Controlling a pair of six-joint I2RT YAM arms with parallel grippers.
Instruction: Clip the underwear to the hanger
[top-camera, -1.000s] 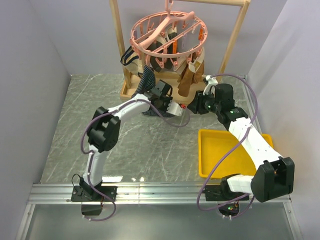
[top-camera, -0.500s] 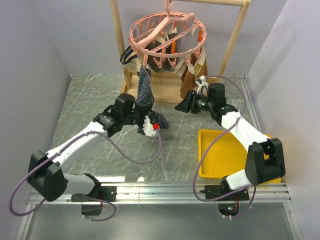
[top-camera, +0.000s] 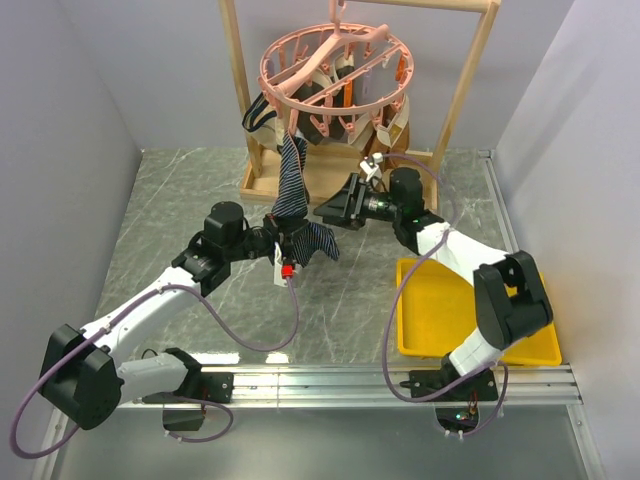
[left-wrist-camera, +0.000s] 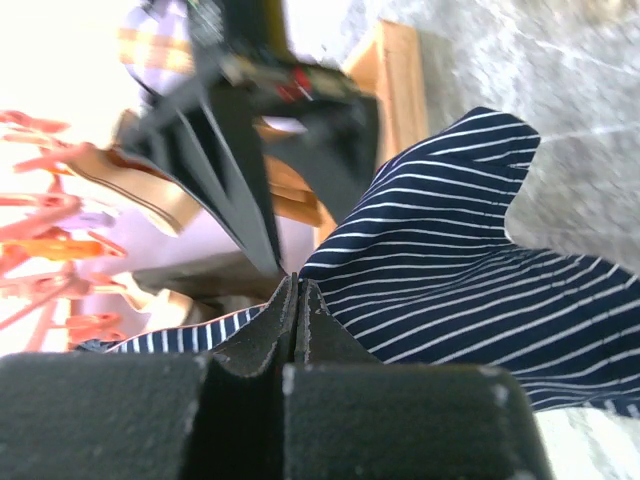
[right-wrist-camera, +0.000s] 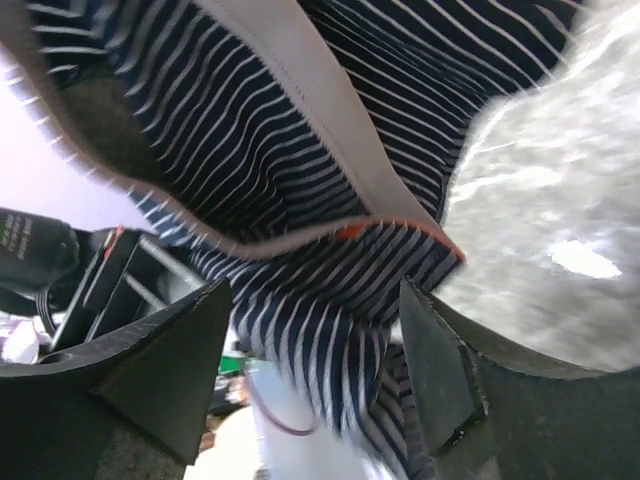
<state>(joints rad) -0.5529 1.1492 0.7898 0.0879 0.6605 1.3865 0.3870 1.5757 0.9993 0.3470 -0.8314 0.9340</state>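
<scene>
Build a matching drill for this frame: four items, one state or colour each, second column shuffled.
Items:
1. left pincer
2. right pincer
3. hanger
4. tray

States:
A. yellow, lying on the table
B. open
C. shut on the underwear
D. pink, hanging from the wooden rack

Pairs: 1-C, 2-B, 3-D, 4-A
</scene>
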